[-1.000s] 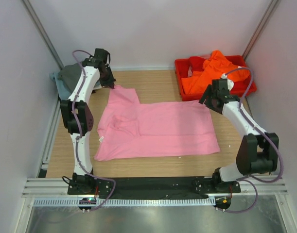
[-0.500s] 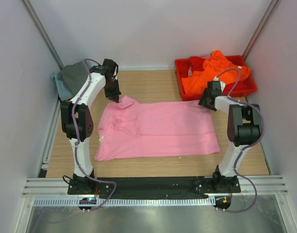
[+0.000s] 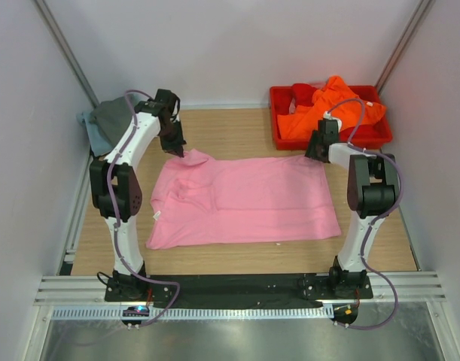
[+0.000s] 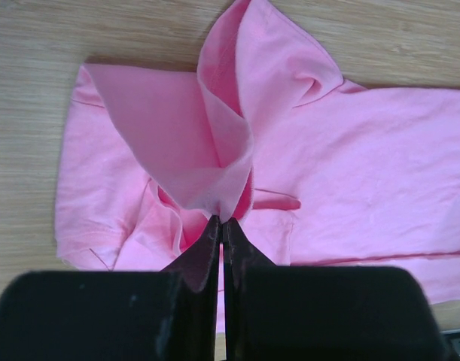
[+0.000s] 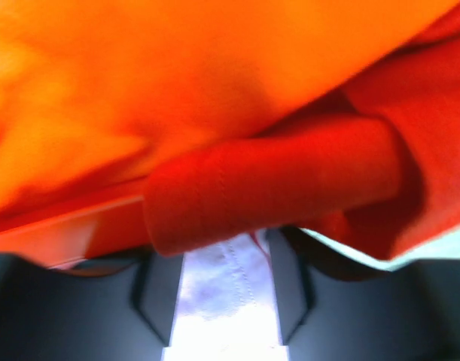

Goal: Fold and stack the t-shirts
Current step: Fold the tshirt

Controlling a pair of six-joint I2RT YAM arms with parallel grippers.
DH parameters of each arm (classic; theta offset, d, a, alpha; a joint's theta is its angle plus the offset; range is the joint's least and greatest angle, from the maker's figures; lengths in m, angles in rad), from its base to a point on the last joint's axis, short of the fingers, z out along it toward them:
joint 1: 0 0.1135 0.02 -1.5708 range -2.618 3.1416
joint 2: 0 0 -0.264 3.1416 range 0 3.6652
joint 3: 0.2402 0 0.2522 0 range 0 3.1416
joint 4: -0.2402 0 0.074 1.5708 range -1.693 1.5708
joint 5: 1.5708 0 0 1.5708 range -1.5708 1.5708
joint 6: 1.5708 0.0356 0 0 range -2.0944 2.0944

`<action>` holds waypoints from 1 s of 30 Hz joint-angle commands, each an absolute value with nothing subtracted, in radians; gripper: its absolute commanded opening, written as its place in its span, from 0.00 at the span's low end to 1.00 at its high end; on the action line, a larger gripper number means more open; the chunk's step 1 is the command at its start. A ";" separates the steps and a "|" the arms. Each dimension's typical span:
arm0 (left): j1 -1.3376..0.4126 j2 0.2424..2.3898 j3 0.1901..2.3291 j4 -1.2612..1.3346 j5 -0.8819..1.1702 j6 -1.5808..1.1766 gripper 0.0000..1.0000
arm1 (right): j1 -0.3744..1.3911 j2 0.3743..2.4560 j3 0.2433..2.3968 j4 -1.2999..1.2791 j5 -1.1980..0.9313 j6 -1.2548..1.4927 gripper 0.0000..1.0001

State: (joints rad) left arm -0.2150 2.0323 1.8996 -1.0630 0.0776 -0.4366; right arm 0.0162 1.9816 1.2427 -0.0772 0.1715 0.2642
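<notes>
Left gripper (image 4: pixel 220 222) pressed together on a raised flap of the pink shirt (image 3: pixel 245 199), the rest flat beneath it; right gripper (image 5: pixel 226 259) half spread astride a pale hem (image 5: pixel 226 304), orange shirt (image 5: pixel 177 68) just beyond it; closing here may snag orange cloth or miss the hem.

Spread t-shirt (image 3: pixel 245 199) at centre of table (image 3: pixel 237 128). Tray (image 3: pixel 277 96) in far-right corner, crumpled t-shirt (image 3: pixel 327 105) heaped in it. Piled t-shirts (image 3: pixel 109 119) at far-left edge.

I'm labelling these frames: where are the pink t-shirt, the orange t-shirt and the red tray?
pink t-shirt (image 3: pixel 245 203), top view, flat middle
orange t-shirt (image 3: pixel 331 94), top view, raised bunch
red tray (image 3: pixel 276 105), top view, left rim
</notes>
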 commanded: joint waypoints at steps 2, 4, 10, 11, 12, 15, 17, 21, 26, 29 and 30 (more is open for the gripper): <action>-0.206 1.993 1.901 -1.049 0.106 -0.419 0.00 | 0.014 2.031 1.339 -0.029 0.153 0.256 0.39; -0.203 1.994 1.901 -1.051 0.112 -0.420 0.00 | 0.014 2.036 1.338 -0.028 0.141 0.245 0.31; -0.196 1.999 1.901 -1.051 0.110 -0.422 0.00 | 0.014 2.005 1.325 -0.038 0.132 0.255 0.12; -0.196 1.999 1.901 -1.051 0.106 -0.420 0.00 | 0.012 1.997 1.327 -0.060 0.132 0.258 0.11; -0.196 1.994 1.901 -1.051 0.101 -0.420 0.00 | 0.012 1.988 1.330 -0.072 0.133 0.258 0.10; -0.196 1.983 1.902 -1.057 0.078 -0.422 0.00 | 0.014 1.930 1.327 -0.104 0.138 0.252 0.06; -0.198 1.971 1.911 -1.063 0.075 -0.426 0.00 | 0.014 1.884 1.331 -0.135 0.140 0.239 0.03; -0.196 1.957 1.951 -1.117 0.066 -0.426 0.00 | 0.014 1.815 1.342 -0.187 0.126 0.242 0.01; -0.198 1.882 1.898 -1.127 0.049 -0.429 0.00 | 0.012 1.738 1.312 -0.232 0.092 0.247 0.01; -0.199 1.835 1.858 -1.138 0.046 -0.428 0.00 | 0.014 1.709 1.267 -0.245 0.092 0.252 0.02; -0.199 1.821 1.836 -1.140 0.043 -0.428 0.00 | 0.012 1.692 1.243 -0.248 0.100 0.256 0.01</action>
State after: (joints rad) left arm -0.2016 1.9102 1.8687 -1.1091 0.0566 -0.4370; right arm 0.0174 1.7584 1.2800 -0.2348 0.1013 0.2424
